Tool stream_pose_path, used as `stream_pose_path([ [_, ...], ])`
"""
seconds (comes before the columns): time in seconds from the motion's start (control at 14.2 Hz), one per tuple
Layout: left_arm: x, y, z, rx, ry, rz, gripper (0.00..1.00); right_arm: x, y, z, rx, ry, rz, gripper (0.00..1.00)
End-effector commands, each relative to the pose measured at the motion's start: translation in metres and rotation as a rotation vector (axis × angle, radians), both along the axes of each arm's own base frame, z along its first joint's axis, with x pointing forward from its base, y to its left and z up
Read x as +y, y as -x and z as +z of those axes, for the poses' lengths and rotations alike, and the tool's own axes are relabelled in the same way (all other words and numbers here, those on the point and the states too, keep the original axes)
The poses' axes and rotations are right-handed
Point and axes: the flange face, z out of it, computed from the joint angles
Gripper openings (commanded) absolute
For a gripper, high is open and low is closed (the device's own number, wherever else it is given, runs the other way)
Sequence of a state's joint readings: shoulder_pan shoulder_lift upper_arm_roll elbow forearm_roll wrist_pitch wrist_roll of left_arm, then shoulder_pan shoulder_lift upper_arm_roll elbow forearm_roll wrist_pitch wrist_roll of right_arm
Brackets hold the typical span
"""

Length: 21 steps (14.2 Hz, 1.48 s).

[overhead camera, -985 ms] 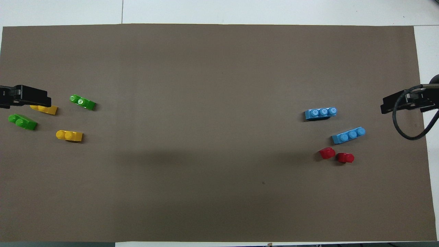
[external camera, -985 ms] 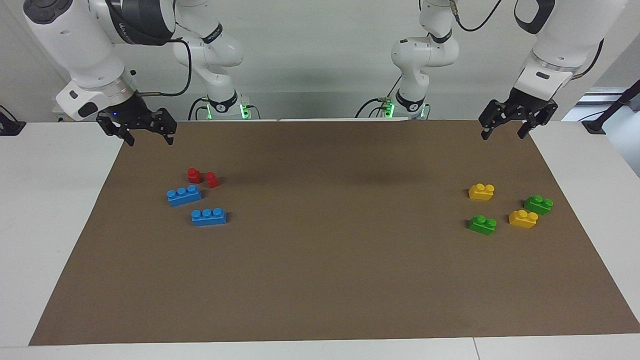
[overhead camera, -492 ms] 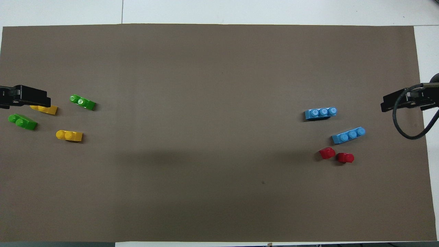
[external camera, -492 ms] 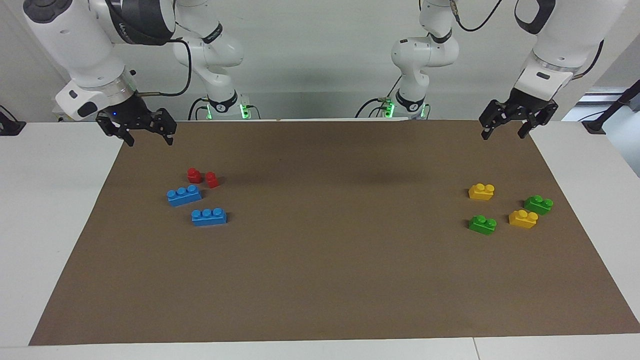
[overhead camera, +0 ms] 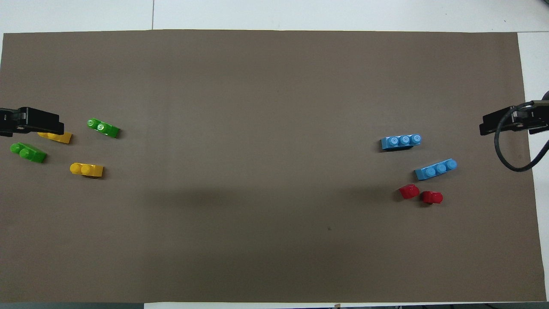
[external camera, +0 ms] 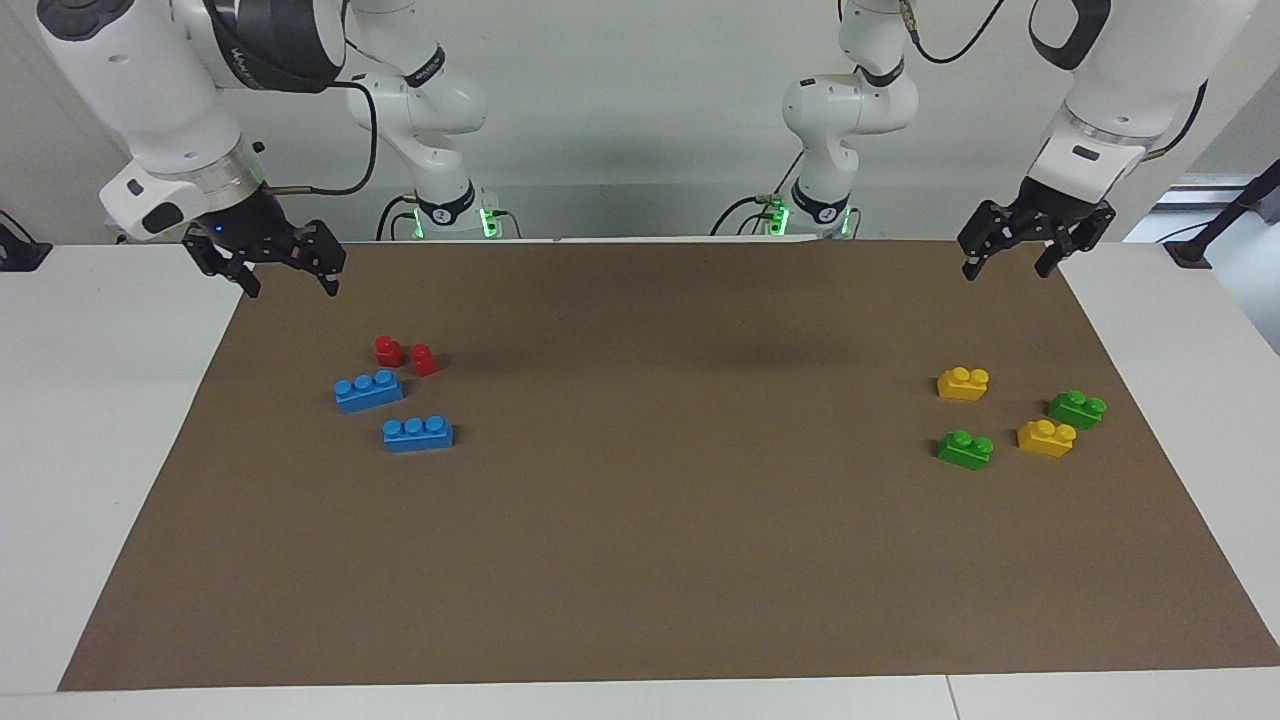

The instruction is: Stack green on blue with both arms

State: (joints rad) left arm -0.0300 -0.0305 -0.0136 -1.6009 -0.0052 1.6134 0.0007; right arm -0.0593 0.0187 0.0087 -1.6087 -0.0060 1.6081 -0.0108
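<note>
The bricks look like shiny smooth plastic: green [external camera: 965, 449], blue [external camera: 418, 433], yellow [external camera: 963, 383], red [external camera: 389, 350]; the brown mat [external camera: 660, 520] looks dull and flat like paper; the arms [external camera: 150, 90] are smooth glossy white.

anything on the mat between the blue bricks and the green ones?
Nothing: between the blue bricks and green bricks the brown mat is bare, clearest in the overhead view.

Two yellow bricks [external camera: 963, 383] [external camera: 1046, 437] and two red blocks [external camera: 388, 350] [external camera: 424, 359] — all on a brown mat [external camera: 660, 520].
</note>
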Motion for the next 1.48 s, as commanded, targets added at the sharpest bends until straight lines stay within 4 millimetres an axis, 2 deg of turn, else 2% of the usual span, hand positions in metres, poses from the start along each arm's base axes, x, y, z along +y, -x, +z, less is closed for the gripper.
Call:
stream_pose_path([
  [0.0,0.004,0.007,0.001,0.008,0.003,-0.005,1.00,-0.003,0.002,-0.018,-0.048,0.007,-0.188,1.00],
  [0.21,0.004,0.009,-0.003,0.005,0.004,0.001,1.00,-0.005,-0.011,-0.044,-0.023,0.005,-0.431,1.00],
  [0.28,0.006,0.011,-0.005,0.007,0.005,0.035,1.00,-0.006,-0.018,-0.053,-0.017,-0.030,-0.559,0.99],
  [0.42,0.013,0.012,-0.011,-0.004,0.013,0.197,1.00,-0.019,-0.029,-0.071,0.036,-0.158,-0.792,0.99],
  [0.63,0.014,0.008,-0.024,-0.017,0.027,0.412,1.00,-0.028,-0.042,-0.097,0.116,-0.246,-1.008,0.97],
  [0.77,0.022,0.002,-0.038,-0.014,0.036,0.586,1.00,-0.036,-0.050,-0.114,0.165,-0.307,-1.114,0.97],
  [0.91,0.038,-0.009,-0.055,-0.018,0.053,0.777,1.00,-0.040,-0.058,-0.137,0.205,-0.343,-1.146,0.97],
  [0.98,0.045,-0.018,-0.071,-0.002,0.049,0.823,1.00,-0.050,-0.060,-0.146,0.210,-0.360,-1.174,0.97],
  [1.2,0.051,-0.043,-0.115,0.020,0.046,0.921,1.00,-0.052,-0.057,-0.182,0.290,-0.332,-1.215,0.97],
  [1.41,0.066,-0.063,-0.151,0.021,0.050,1.030,1.00,-0.070,-0.058,-0.210,0.365,-0.360,-1.316,0.97],
])
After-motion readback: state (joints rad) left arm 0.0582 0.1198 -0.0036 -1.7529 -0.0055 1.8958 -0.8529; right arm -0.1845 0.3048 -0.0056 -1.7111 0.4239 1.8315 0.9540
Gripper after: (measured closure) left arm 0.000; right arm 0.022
